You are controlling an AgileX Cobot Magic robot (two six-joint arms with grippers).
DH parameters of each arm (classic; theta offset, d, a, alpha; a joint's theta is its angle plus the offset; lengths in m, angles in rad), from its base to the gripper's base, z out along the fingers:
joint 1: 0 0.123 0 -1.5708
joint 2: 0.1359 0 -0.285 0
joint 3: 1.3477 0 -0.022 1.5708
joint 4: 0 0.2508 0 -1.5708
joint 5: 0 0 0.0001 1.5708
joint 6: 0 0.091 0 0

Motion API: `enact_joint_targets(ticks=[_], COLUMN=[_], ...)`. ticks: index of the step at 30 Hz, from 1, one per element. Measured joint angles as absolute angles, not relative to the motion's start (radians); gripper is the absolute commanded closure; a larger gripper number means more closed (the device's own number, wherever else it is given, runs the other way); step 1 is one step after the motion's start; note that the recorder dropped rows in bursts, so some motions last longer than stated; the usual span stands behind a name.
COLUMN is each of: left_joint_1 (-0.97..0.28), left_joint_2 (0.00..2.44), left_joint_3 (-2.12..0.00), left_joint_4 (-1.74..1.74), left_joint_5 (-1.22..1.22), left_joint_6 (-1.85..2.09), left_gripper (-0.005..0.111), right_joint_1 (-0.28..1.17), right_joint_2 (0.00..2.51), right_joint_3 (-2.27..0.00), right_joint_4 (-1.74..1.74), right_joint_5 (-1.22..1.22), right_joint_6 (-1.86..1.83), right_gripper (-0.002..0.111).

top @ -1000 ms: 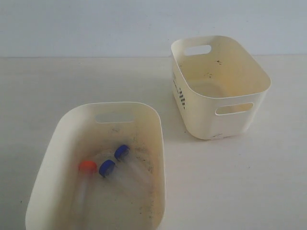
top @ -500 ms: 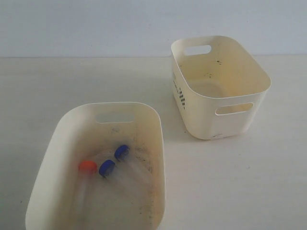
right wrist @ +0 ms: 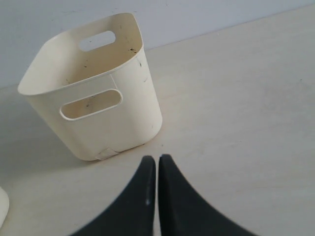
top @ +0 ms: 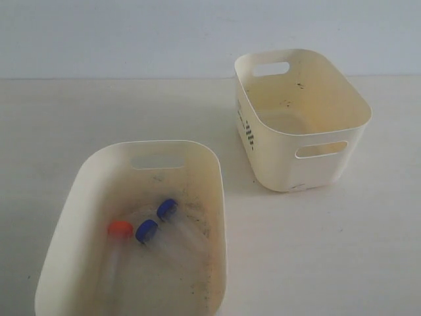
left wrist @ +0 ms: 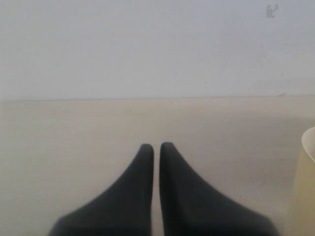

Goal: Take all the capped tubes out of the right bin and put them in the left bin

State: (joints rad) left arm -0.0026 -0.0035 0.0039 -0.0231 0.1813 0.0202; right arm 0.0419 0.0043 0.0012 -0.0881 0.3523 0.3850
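left bin (top: 66,217): cream tub, floor black-specked, holds three capped tubes (top: 147,230).
right bin (right wrist: 128,118): cream, cleaner, ahead of my right fingers, apart.
capped tubes: one orange cap, two blue, lying close together.
left gripper (left wrist: 156,146): my fingers pressed together, empty, above bare table (left wrist: 74,128).
right gripper (right wrist: 157,158): closed too, empty.

- The tabletop (top: 99,112) is a pale cream, matte, and bare around the bins.
- The left bin (top: 79,191) stands upright on it at the near left, its near end cut off by the view's edge.
- The right bin (top: 283,164) stands upright farther back on the right, well apart from the other.
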Motion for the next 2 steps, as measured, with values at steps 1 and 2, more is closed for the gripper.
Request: enact_joint_targets(ticks=[1,2], left_joint_1=[-0.003,-0.003], left_joint_2=[-0.004,-0.004], left_joint_3=[0.004,0.004], left_joint_4=[-0.023,-0.023], left_joint_5=[0.181,0.181], left_joint_6=[0.020,0.020], left_gripper=[0.103,0.103], right_joint_1=[0.042,0.042], right_joint_2=[0.004,0.004], right_joint_3=[0.001,0.001], right_joint_4=[-0.088,-0.088], right_joint_5=[0.352,0.352], right_joint_6=[0.385,0.385], right_gripper=[0.106,0.106])
